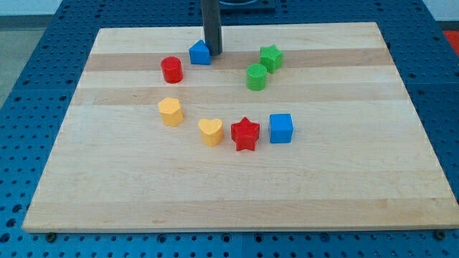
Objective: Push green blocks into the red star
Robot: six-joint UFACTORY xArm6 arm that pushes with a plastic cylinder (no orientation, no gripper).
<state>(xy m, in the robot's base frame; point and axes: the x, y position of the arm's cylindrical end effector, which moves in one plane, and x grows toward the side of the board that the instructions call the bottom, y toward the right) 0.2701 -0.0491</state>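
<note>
Tool: a dark upright rod, no pincer on it, so nothing spreads, presses together or pinches; it only pushes.
My tip (pixel 213 52): on the wooden board (pixel 344 179) near the view's top, touching or just beside the right side of the blue house-shaped block (pixel 200 52).
Green star (pixel 271 57): to the view's right of my tip, at about the same height in the view.
Green cylinder (pixel 257 77): just below and left of the green star, nearly touching it; right of and below my tip.
Red star (pixel 245 134): well below my tip, slightly right, between the yellow heart (pixel 211 132) and the blue cube (pixel 281 128).
Others: red cylinder (pixel 171 69) left of and a little below my tip; yellow hexagonal block (pixel 171 112) further down on the left.
Handling, judged: the green pieces look small, light, rigid, likely to slide easily and spin if struck off-centre.
Contact point, judged: meet each green piece on its upper side, pushing through its middle down toward the red star.
</note>
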